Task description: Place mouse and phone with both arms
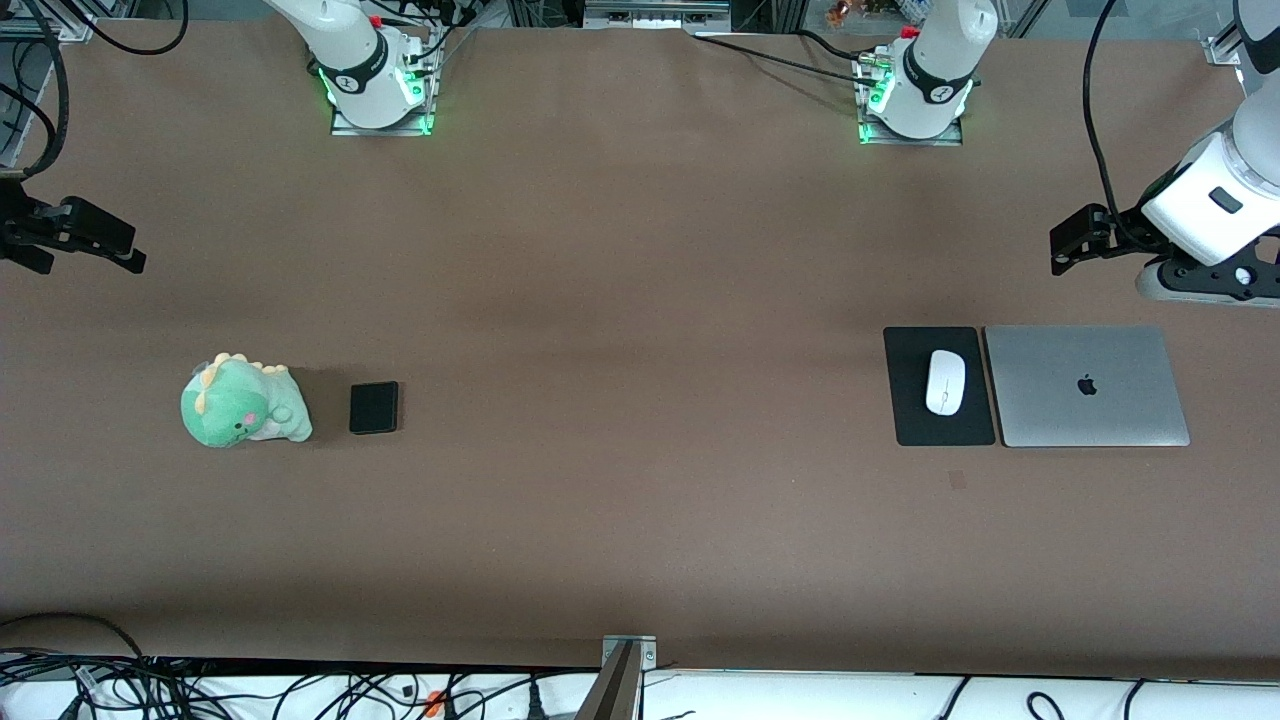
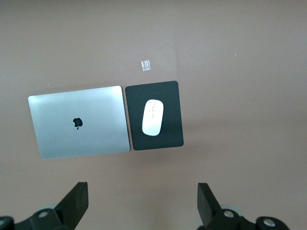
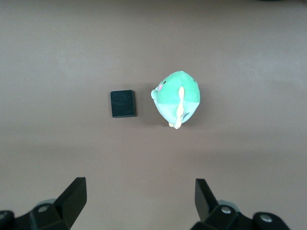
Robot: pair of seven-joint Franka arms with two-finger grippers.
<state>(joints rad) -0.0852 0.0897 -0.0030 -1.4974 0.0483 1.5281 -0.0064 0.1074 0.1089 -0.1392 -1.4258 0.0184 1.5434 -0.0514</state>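
Observation:
The white mouse [image 1: 945, 381] lies on a black mouse pad [image 1: 910, 420] toward the left arm's end of the table. It also shows in the left wrist view [image 2: 153, 117], on the pad [image 2: 172, 96]. The black phone [image 1: 374, 407] lies flat on the table toward the right arm's end and shows in the right wrist view [image 3: 123, 103]. My left gripper [image 1: 1068, 240] is open and empty, up in the air over bare table; its jaws [image 2: 143, 201] stand wide apart. My right gripper [image 1: 132, 250] is open and empty over bare table [image 3: 140, 199].
A closed silver laptop [image 1: 1085, 386] lies beside the mouse pad [image 2: 79, 122]. A green plush dinosaur [image 1: 243, 402] sits beside the phone [image 3: 176, 97]. A small piece of tape [image 1: 957, 480] is on the table nearer the front camera than the pad.

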